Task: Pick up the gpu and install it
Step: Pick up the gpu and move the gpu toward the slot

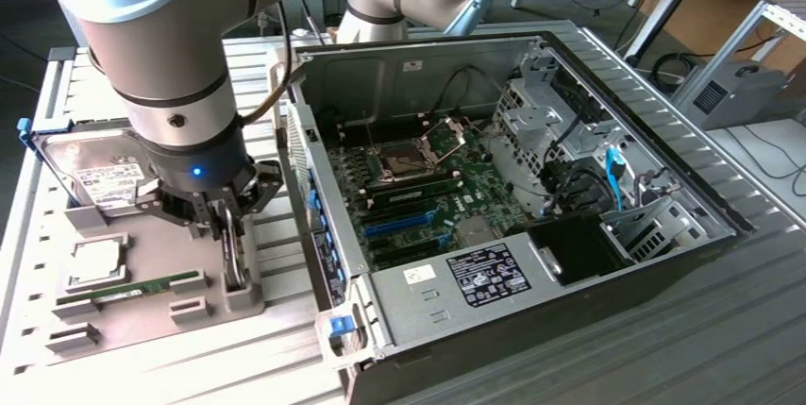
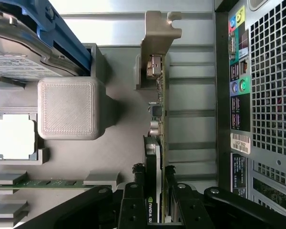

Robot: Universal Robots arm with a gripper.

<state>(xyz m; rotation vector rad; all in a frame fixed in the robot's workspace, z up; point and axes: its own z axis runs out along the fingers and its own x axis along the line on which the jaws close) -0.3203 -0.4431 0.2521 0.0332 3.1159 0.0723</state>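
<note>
The gpu [image 1: 234,259] stands on edge in a slot of the grey parts tray [image 1: 164,235], at the exterior view's left of the open computer case [image 1: 529,263]. In the wrist view the gpu [image 2: 160,107] shows edge-on: a thin green board with a dark cooler and a pale metal bracket [image 2: 159,28] at its far end. My gripper [image 1: 225,226] reaches straight down onto it. The black fingers [image 2: 133,202] press against both faces of the card, so the gripper [image 2: 155,202] is shut on it. The card's end still rests against the tray's grey holder.
On the tray lie a hard drive [image 1: 94,177], a square processor [image 1: 98,261] and a slim memory stick [image 1: 126,289]. A grey block [image 2: 69,109] rises beside the card. The case's perforated rear panel [image 2: 271,95] stands close by. The motherboard [image 1: 416,193] lies exposed inside.
</note>
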